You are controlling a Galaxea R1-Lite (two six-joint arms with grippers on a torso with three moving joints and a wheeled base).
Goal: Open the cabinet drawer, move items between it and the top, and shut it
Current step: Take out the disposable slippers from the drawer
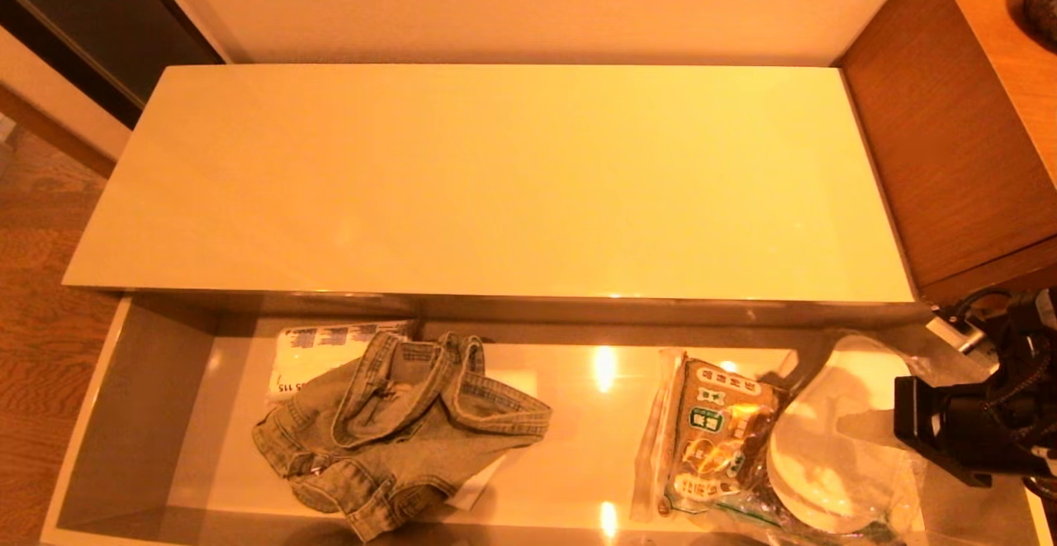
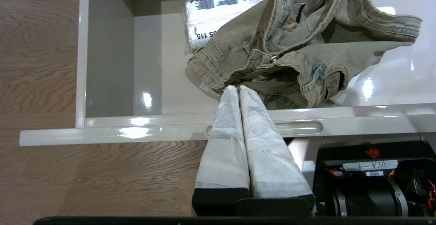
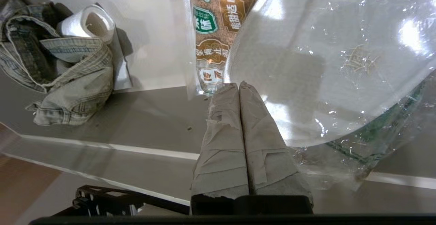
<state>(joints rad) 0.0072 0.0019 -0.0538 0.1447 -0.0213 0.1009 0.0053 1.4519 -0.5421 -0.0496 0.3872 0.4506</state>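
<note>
**Drawer stands open, both tools pressed shut**

The drawer (image 1: 149,381) is pulled out from under the cabinet's top (image 1: 495,182). Inside it, the denim garment (image 1: 396,422) lies crumpled toward the drawer's left half, partly over a white tissue pack (image 1: 318,356). At the drawer's right end the wrapped slippers (image 1: 826,439) overlap a brown food bag (image 1: 714,439). The right tool (image 3: 239,85) hangs over the drawer beside the slippers' wrap, fingers pressed together, holding nothing. The left tool (image 2: 236,88), also closed and empty, sits above the drawer's front edge, near the garment.
</note>
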